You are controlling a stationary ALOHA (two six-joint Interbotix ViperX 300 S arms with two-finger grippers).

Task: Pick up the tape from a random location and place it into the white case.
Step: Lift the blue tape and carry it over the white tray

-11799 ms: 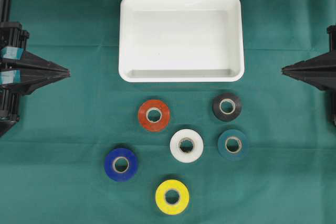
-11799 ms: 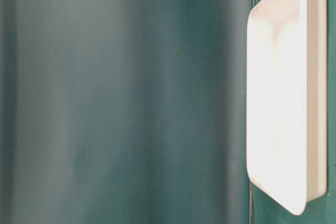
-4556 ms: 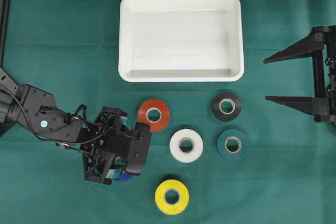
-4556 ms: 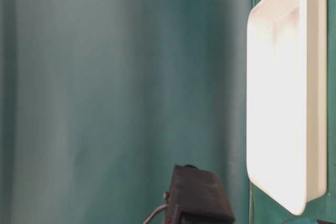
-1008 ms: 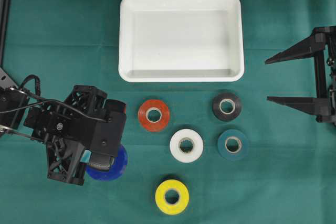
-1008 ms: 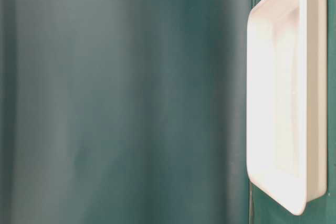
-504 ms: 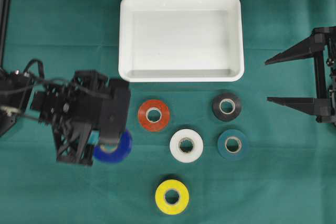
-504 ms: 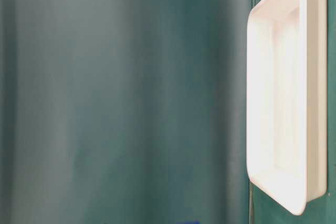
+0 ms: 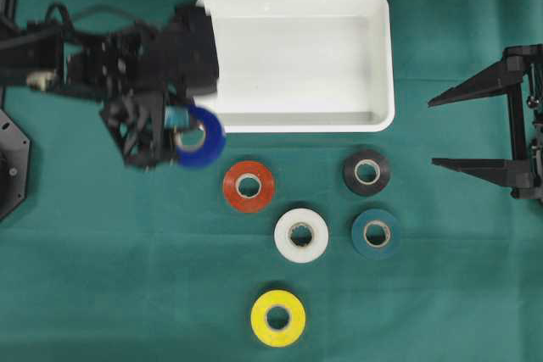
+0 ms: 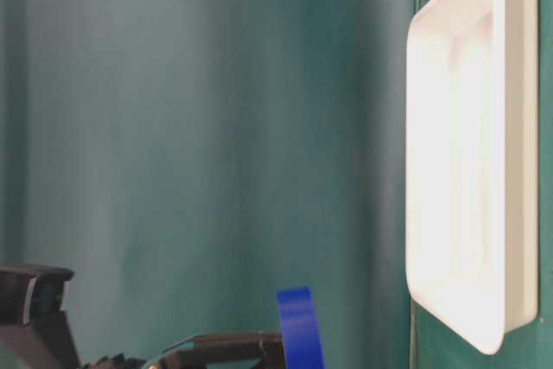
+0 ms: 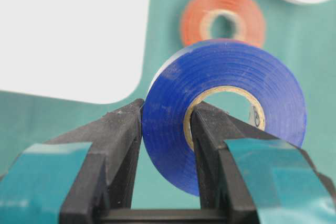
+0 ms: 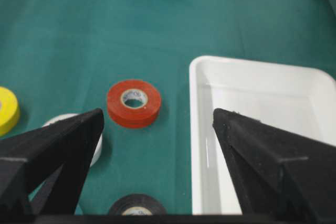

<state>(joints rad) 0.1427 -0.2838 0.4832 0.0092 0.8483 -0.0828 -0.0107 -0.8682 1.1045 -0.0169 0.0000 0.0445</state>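
Item: blue tape roll [image 9: 200,138], clamped in the left gripper [image 11: 165,129], one finger on the outer face and the other [image 11: 210,140] through the cardboard core, so the jaws are closed on the roll's wall; the roll is carried clear of the desk [image 9: 102,277], partly over the lower left corner of the white case [image 9: 293,116] in the overhead view, overlapping that rim (the wrist view shows the same rounded corner just left of the roll). White case: shallow, raised rim, interior bare; its left edge is partly covered by the left arm, its right and far edges unobstructed. Right gripper [image 9: 441,129]: jaws spread wide, holding nothing, parked at the right edge of the desk, well apart from the case. Remaining rolls lying flat on the green cloth below the case: red roll [image 9: 249,186], nearest the blue one; black roll [image 9: 366,173]; white roll [image 9: 301,235]; teal roll [image 9: 377,233]; yellow roll [image 9: 277,318], closest to the near edge. Open room: broad bare cloth at lower left and lower right of the desk, a narrow strip between the case's near rim and the red and black rolls, and a wider gap between the case's right rim and the right gripper.
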